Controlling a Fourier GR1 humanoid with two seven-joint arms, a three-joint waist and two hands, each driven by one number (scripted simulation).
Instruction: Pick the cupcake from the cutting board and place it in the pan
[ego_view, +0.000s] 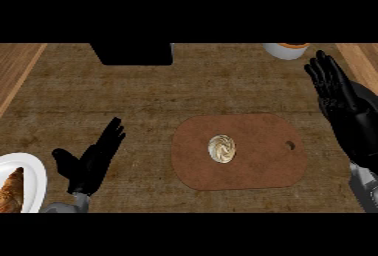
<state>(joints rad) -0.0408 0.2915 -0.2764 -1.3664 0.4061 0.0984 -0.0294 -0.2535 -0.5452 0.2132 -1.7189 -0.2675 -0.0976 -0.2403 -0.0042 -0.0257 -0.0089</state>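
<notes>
White plate, left edge: holds a brown pastry. Left hand: open, fingers straight, over the counter. Cutting board, long axis left-right, handle hole at right: cupcake upright near its centre, swirled top facing up. Right hand: open, fingers extended, at right edge. White bowl, top: contents unclear.

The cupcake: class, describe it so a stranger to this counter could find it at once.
Find the brown cutting board near the middle of the counter. The cupcake sits on it, left of the board's small hole. It is the only thing on the board, a small round cake with swirled cream frosting.
</notes>
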